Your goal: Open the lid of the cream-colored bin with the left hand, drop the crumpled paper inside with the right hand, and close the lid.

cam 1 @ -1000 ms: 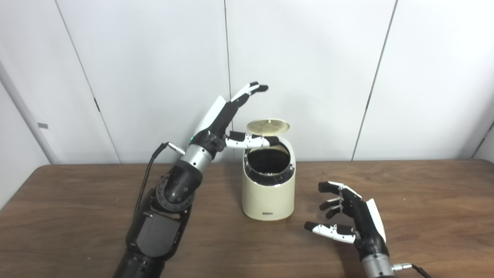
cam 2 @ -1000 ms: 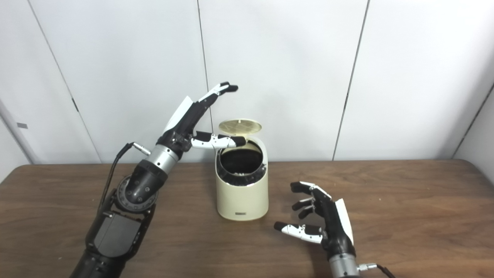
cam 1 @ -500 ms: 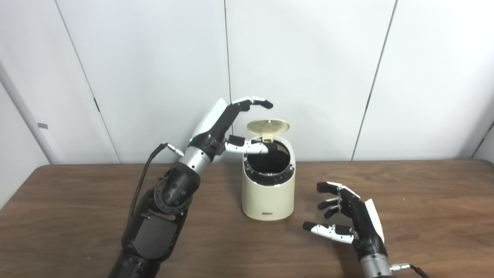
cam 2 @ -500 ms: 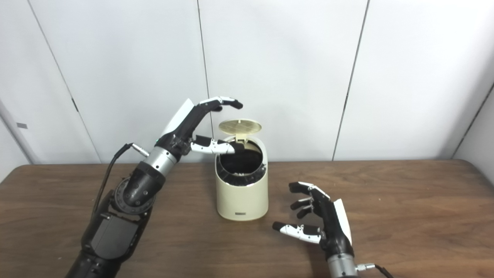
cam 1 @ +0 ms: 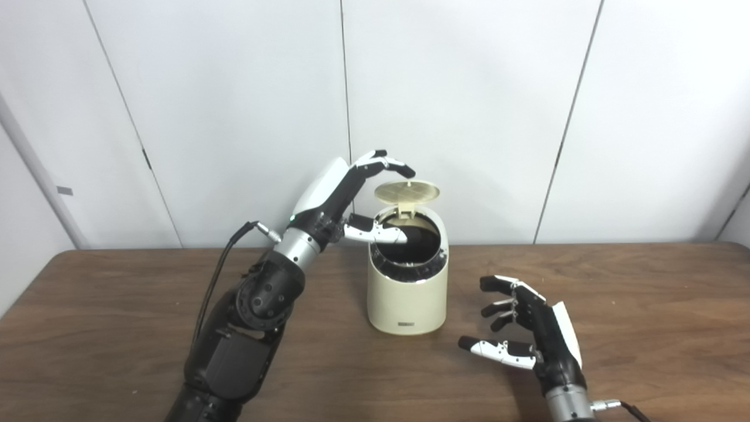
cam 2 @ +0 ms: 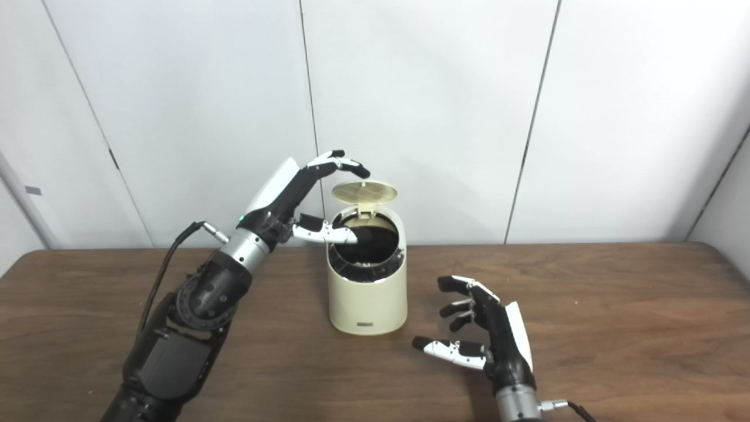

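Observation:
The cream-colored bin (cam 1: 407, 293) stands in the middle of the wooden table (cam 1: 117, 328). Its round lid (cam 1: 407, 190) is raised at the back hinge and the dark inside shows. My left hand (cam 1: 345, 196) is open beside the bin's upper left. Its fingers (cam 1: 389, 165) curl just left of and above the lid's edge, and its thumb reaches over the bin's mouth. My right hand (cam 1: 530, 334) rests open low over the table to the right of the bin, holding nothing. No crumpled paper is visible in either view.
A white panelled wall (cam 1: 469, 88) rises right behind the table's back edge. The left arm (cam 1: 246, 328) slants over the table's left half, with a cable looping beside it.
My left hand has come down and its fingers have curled forward, from pointing up to arching beside the raised lid. The thumb has dropped toward the bin's opening. The right hand has barely moved.

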